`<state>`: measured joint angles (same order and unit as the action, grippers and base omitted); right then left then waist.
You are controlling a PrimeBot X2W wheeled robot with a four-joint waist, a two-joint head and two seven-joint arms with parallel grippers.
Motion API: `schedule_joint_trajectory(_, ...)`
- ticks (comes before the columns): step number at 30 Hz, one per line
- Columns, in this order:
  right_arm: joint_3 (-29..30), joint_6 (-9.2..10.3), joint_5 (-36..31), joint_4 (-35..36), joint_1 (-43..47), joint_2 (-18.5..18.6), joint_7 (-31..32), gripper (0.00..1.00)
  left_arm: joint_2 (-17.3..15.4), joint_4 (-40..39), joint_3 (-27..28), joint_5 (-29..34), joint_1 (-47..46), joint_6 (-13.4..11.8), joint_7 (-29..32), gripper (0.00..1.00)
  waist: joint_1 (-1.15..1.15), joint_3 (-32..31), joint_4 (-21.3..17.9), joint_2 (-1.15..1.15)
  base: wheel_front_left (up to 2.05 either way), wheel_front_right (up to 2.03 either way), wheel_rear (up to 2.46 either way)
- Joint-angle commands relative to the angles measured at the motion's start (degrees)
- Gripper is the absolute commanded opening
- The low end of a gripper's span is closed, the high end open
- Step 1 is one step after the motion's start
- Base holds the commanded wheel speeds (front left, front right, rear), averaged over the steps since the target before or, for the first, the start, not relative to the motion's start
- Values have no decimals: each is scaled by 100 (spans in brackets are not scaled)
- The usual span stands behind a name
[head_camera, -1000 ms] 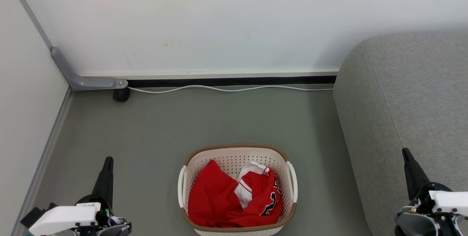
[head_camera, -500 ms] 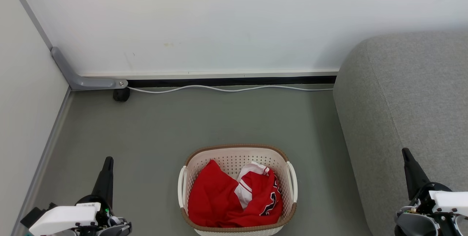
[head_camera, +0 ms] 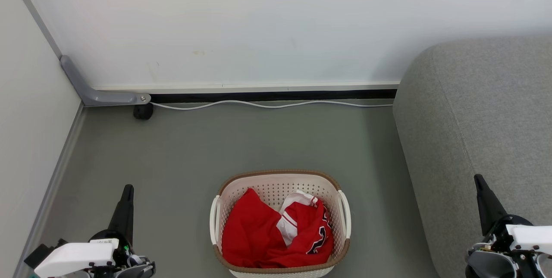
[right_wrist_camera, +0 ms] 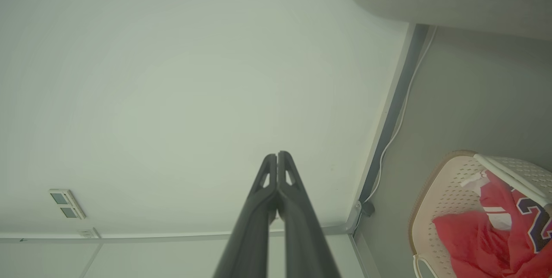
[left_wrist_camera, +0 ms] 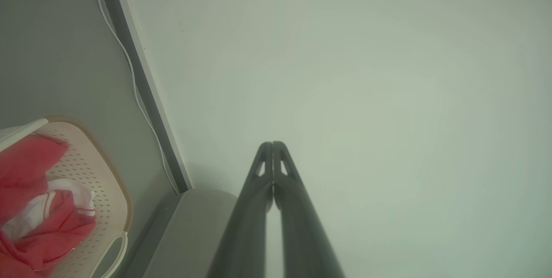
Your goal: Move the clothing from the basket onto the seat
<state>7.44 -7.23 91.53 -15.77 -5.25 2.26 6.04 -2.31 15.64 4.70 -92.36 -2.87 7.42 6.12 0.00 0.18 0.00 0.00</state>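
Okay, the basket (head_camera: 280,173) sat on the grey floor (head_camera: 241,140), low centre in the head view, its brown rim clear of everything around it. All the clothing (head_camera: 276,237) was inside. The plain red garment (head_camera: 248,230) was bunched on the robot's left side. The jersey (head_camera: 318,228), white trim and dark numbers, lay on the right, touching it. The seat (head_camera: 496,110) stood to the robot's right, its rounded corner and long left edge facing the basket, with a strip of bare floor between them. Open floor ran beyond the basket to the white wall (head_camera: 258,23), where a pale cable (head_camera: 267,104) followed the skirting. A side wall (head_camera: 30,118) closed off the left, with a grey bracket (head_camera: 103,97) in the corner. The left tool (head_camera: 127,189) hovered low left, well apart from the basket's left handle (head_camera: 213,222), fingers pressed together, gripping nothing. The right tool (head_camera: 478,179) hovered low right, against the seat in the head view, fingers likewise pinched together, empty.
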Motion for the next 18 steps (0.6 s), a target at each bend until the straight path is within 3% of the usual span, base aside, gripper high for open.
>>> schedule_joint_trajectory(1,-95,-25,66,175,-93,62,43,0,-56,-162,179,17,-331,7,34,0,0,0,0,0,0,0,0)
schedule_joint_trajectory(18,-95,-25,66,175,-93,62,43,0,-56,-162,179,17,-331,7,34,0,0,0,0,0,0,0,0)
